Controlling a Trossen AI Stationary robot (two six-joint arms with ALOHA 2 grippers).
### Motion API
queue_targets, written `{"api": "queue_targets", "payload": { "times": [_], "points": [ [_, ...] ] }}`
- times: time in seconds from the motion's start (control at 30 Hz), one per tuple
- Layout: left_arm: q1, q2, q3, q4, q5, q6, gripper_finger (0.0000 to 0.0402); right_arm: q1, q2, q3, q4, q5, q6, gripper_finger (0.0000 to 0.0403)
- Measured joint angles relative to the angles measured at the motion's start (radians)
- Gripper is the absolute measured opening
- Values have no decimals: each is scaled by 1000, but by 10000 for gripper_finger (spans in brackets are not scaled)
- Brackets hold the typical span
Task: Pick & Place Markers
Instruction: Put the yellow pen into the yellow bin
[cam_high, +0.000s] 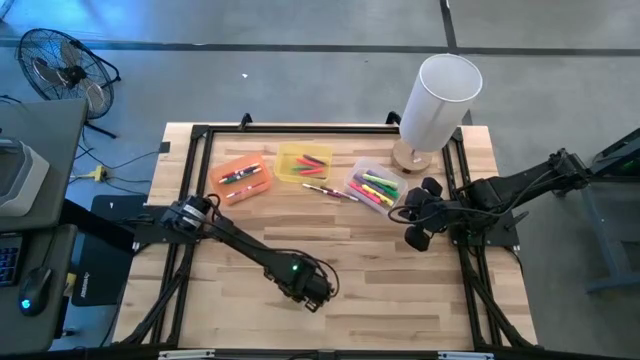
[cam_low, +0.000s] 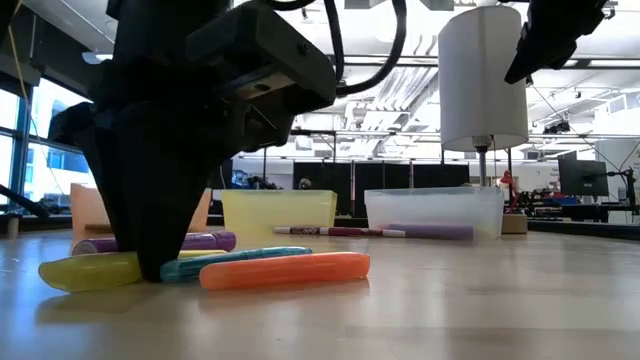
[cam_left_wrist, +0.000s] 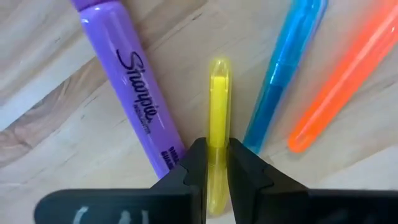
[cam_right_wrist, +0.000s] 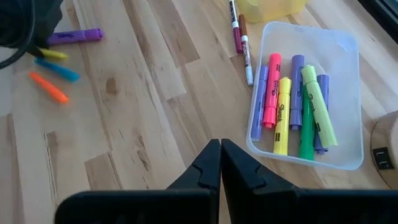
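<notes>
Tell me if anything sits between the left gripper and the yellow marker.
Nothing visible does: the left gripper already has its fingers pinched on the thin yellow highlighter marker, with the purple marker and blue marker lying alongside.

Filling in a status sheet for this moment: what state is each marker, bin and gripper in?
left gripper: jaws shut on the yellow marker, down at the table
purple marker: lying loose, capped
blue marker: lying loose
orange marker: lying loose
clear bin: holds several markers
right gripper: jaws shut, empty
</notes>
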Motion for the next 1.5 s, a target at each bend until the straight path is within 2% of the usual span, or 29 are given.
{"api": "queue_targets", "payload": {
  "times": [0.2, 0.37, 0.5, 0.67, 0.8, 0.9, 1.0, 1.07, 1.17, 1.3, 1.37, 1.5],
  "points": [
    [6, -61, -3, -53, -164, -78, 30, 0, 0, 0, 0, -3, -23, 2],
    [14, -119, 52, -60, -257, -77, 30, 0, 0, 0, 0, 2, -26, 1],
    [56, -172, 119, -99, -380, 7, 30, 0, 0, 0, 0, 5, -26, 2],
    [174, -249, 153, -154, -421, 255, 30, 0, 3, 0, 1, 19, -17, 1],
    [326, -306, 155, -184, -418, 507, 30, 0, 12, 0, 4, 60, 42, 1],
    [459, -317, 159, -164, -378, 708, 30, -3, 26, 0, 12, 97, 88, 1],
    [595, -325, 155, -159, -293, 913, 30, -9, 47, 0, 30, 135, 135, 2],
    [686, -334, 155, -105, -195, 1059, 30, -19, 64, 0, 41, 143, 169, 1],
    [802, -330, 137, -96, -119, 1198, 30, -36, 94, 0, 50, 147, 231, 1],
    [891, -283, 100, -53, -96, 1326, 30, -55, 135, 0, 53, 157, 334, 2],
    [927, -263, 80, -90, -54, 1379, 31, -63, 156, 0, 54, 169, 380, 1],
    [950, -211, 72, -66, -39, 1488, 55, -79, 186, 0, 66, 188, 458, 2]
  ]
}}
